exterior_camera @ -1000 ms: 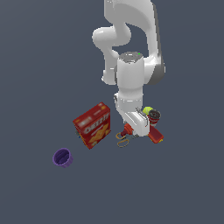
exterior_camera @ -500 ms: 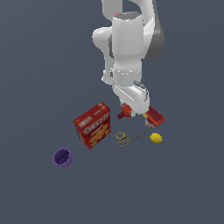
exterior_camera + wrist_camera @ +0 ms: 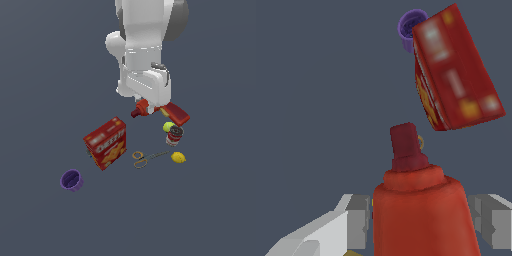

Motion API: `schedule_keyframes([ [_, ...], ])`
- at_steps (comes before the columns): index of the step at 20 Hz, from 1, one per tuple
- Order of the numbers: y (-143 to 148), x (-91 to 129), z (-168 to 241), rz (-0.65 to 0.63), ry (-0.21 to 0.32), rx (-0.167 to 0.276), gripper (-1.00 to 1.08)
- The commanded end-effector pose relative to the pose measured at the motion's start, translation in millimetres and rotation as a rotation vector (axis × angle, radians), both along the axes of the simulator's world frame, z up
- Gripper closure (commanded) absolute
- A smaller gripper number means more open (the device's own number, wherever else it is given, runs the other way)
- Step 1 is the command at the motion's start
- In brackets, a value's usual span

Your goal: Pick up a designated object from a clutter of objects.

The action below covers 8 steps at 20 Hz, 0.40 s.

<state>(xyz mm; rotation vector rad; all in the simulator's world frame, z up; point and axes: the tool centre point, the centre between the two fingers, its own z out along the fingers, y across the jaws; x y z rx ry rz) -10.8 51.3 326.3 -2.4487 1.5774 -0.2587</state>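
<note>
Bottle clamped crosswise between my fingers, up off the floor.

My gripper [image 3: 423,220] is closed on the bottle [image 3: 160,110] body; its long axis runs straight out ahead, darker cap foremost, above the cracker box [image 3: 106,143] and can [image 3: 174,135].

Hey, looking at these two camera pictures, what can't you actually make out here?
- Red-orange squeeze bottle: the exterior view hides its middle behind the white gripper; the wrist view's edge cuts off its base.
- Fingertip contact: in the wrist view the grey fingers flank the bottle, but the touching surfaces are hidden.
- Red cracker box: print blurred in both views.
- Small red-labelled can: label too small to read.
</note>
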Motion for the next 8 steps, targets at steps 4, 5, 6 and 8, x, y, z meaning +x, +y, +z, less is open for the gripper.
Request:
schedule_keyframes([
  [4,-2.5,-5.2,20.8,0.001,-0.003,0.001,1.08],
  [5,-2.7,-5.6,22.4,0.001,-0.003,0.001,1.08],
  [6,-2.7,-5.8,23.6,0.002,-0.003,0.001,1.08],
  [8,-2.8,-5.9,24.5,0.002,-0.003,0.001,1.08],
])
